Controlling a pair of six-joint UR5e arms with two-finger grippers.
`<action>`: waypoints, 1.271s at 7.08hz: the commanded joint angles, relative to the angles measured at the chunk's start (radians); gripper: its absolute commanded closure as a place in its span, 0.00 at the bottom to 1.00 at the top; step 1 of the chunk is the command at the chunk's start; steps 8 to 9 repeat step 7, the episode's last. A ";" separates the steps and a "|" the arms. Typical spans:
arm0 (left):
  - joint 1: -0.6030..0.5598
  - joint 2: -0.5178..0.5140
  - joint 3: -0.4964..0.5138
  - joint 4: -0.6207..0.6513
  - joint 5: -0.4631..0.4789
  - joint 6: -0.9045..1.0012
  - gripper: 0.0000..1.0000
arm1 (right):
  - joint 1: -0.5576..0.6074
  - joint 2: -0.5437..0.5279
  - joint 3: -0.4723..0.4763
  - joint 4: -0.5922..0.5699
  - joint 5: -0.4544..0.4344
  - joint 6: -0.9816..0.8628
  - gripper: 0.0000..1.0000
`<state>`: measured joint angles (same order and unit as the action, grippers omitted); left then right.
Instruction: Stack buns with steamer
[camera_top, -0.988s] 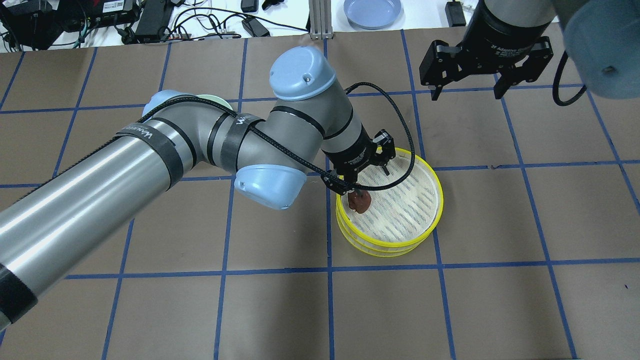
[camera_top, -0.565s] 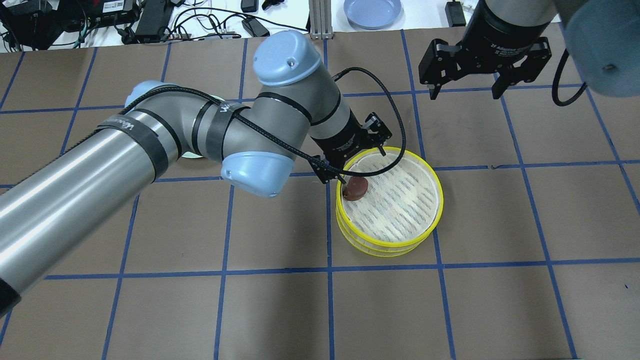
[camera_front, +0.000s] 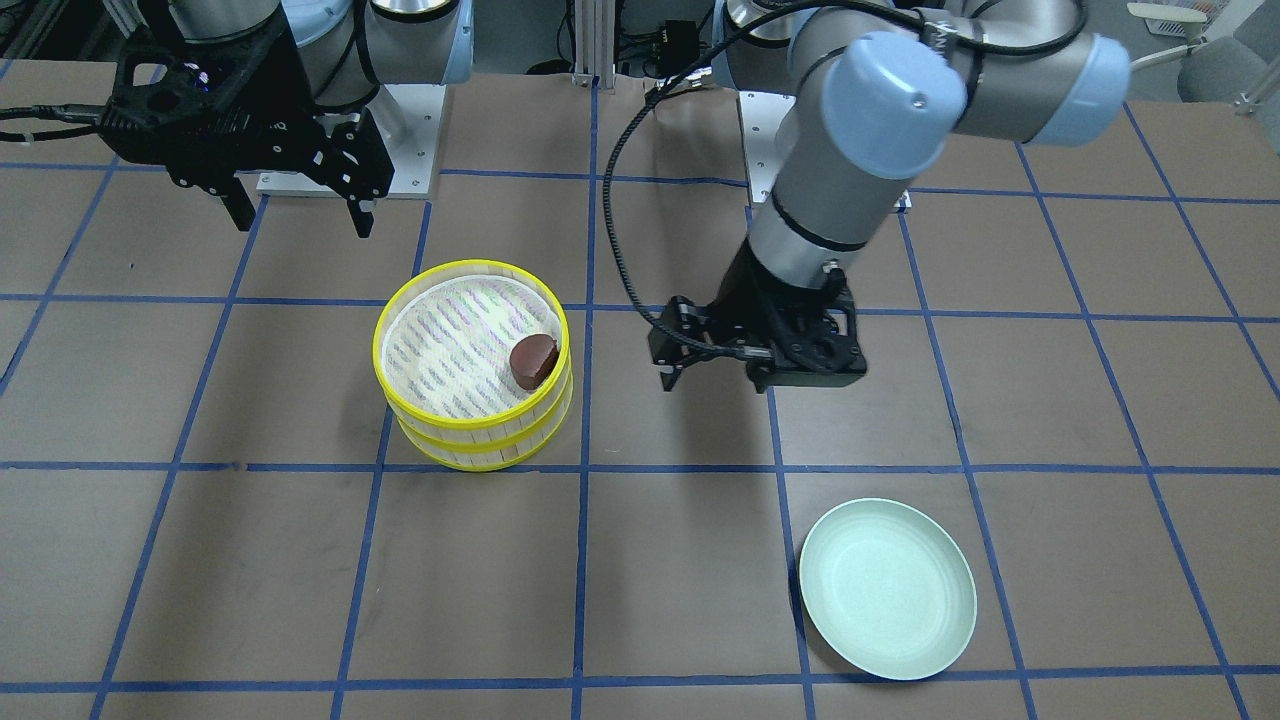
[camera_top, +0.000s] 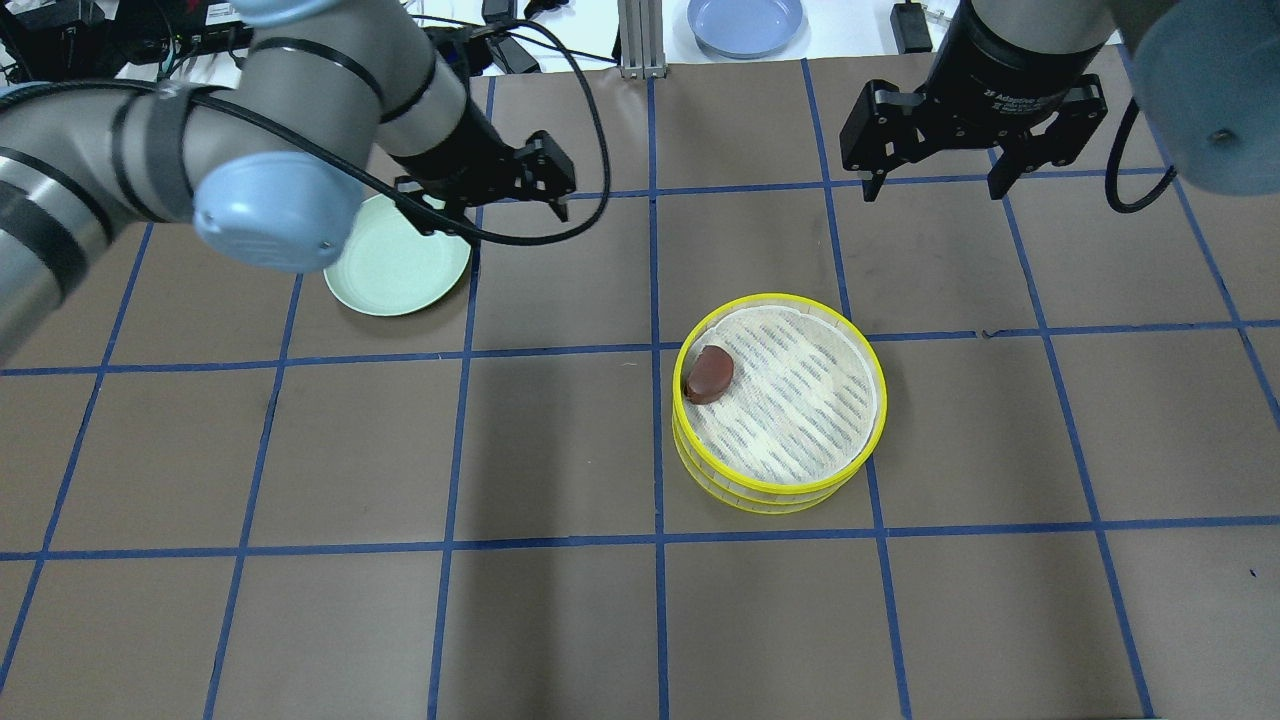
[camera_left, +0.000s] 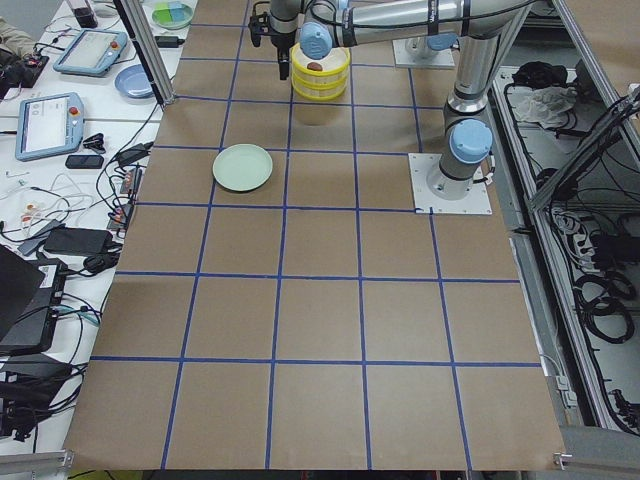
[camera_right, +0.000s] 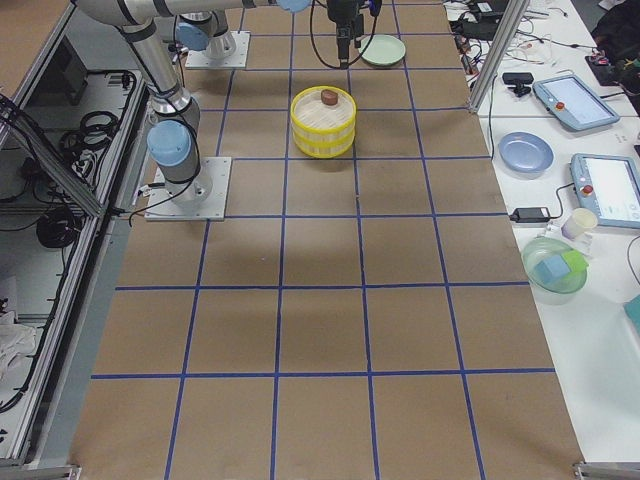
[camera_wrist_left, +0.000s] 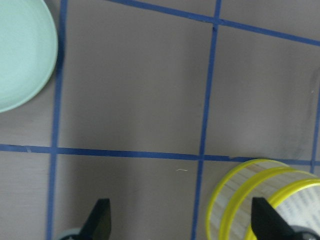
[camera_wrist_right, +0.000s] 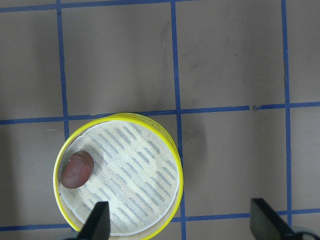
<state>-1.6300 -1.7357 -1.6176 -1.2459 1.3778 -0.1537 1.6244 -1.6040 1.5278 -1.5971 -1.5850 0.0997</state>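
Two arms up, both grippers wide apart.
The left gripper (camera_top: 490, 205) points down, jaws spread, holding nothing. The right gripper (camera_top: 935, 188) points down too, spread and empty.

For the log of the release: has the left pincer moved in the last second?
Yes. The left pincer went from the steamer rim leftward to the green plate.

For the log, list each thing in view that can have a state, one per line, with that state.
steamer: two trays stacked, upright on the table
brown bun: lying in the top tray, against its rim, not gripped
green plate: empty, flat on the table
left gripper: open, empty, above the table between plate and steamer
right gripper: open, empty, above the table beyond the steamer
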 joint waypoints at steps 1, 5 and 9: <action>0.157 0.056 0.066 -0.160 0.124 0.263 0.00 | 0.000 -0.001 0.000 0.002 -0.001 0.000 0.00; 0.162 0.200 0.077 -0.286 0.256 0.292 0.00 | 0.000 0.001 0.002 0.000 0.000 0.000 0.00; 0.107 0.240 0.059 -0.291 0.241 0.249 0.00 | 0.000 0.001 0.002 0.005 -0.003 -0.002 0.00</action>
